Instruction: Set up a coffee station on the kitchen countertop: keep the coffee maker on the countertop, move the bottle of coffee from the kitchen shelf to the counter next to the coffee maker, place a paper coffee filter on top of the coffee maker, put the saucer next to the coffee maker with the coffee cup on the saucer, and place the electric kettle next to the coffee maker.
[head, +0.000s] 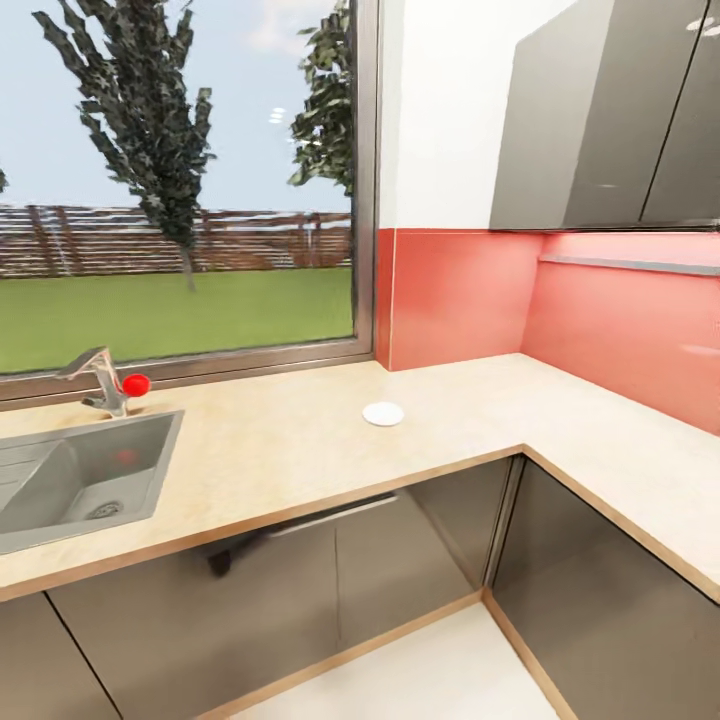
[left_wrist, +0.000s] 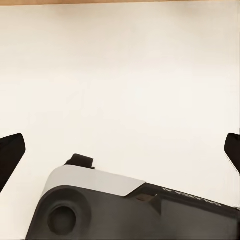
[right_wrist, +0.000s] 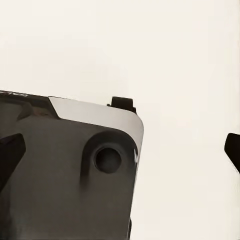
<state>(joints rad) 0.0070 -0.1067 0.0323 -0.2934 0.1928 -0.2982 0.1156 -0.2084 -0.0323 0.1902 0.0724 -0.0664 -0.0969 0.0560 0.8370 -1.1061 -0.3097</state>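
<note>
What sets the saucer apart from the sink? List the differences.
The saucer is small, round and white; the sink is large, rectangular and grey metal. The saucer lies on top of the countertop, while the sink is sunk into it. The saucer sits near the counter's corner; the sink is at the left, below the tap. Both hold nothing visible.

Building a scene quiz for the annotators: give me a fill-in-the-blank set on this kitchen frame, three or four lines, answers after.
1. The small white saucer lies on the ____.
2. The sink is set into the counter on the ____ side of the head view.
3. The knob on the faucet is coloured ____.
4. The left gripper has its jaws ____.

Missing words: countertop; left; red; open
</note>
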